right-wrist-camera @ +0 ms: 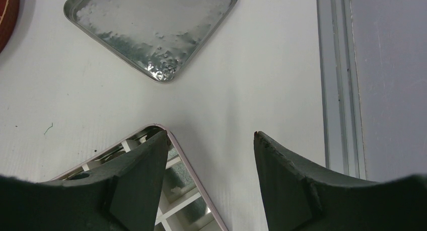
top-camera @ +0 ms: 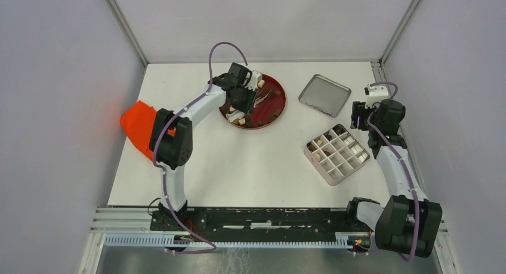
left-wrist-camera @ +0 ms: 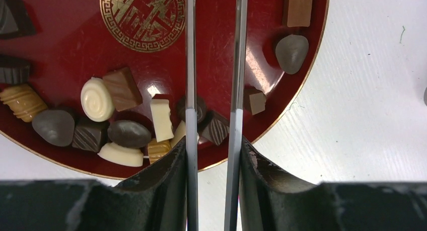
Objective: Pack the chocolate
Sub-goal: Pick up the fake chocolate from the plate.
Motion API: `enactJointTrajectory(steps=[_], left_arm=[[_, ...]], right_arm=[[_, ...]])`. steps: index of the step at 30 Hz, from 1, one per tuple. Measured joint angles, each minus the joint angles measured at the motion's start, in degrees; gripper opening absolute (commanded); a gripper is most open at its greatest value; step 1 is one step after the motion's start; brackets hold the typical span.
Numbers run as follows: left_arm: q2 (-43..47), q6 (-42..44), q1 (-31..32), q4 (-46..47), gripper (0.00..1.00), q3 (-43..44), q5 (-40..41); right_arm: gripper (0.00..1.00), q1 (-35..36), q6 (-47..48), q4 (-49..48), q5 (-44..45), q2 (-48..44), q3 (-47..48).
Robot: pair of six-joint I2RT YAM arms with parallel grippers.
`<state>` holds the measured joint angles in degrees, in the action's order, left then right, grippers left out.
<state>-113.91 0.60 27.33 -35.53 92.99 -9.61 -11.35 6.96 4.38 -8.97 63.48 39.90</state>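
Counter [top-camera: 238, 166]: white, everything is carried on it.
Red plate [top-camera: 275, 101]: set at twelve o'clock.
Divided box [top-camera: 318, 166]: laid at four o'clock.
Right pincer [right-wrist-camera: 210, 135]: held released over the box's corner.
Left pincer [left-wrist-camera: 212, 148]: clenched on tweezers [left-wrist-camera: 190, 65] above the plate.
Chocolate [left-wrist-camera: 121, 87]: scattered on the plate; a few pieces are lodged in box cells.

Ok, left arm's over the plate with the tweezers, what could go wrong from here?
The chocolates lie bunched near the rim of the red plate; the tweezers in the left gripper may drag a neighbour or push one off. The open right gripper hangs by the corner of the divided box; a move could knock it.
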Motion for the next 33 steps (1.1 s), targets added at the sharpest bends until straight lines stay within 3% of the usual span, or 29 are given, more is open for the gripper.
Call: enactJointTrajectory(steps=[33], left_arm=[[-9.1, 4.9, -1.0, -6.4, 0.45, 13.1, -1.1]], right_arm=[[0.69, 0.0, 0.4, 0.0, 0.0, 0.0, 0.0]])
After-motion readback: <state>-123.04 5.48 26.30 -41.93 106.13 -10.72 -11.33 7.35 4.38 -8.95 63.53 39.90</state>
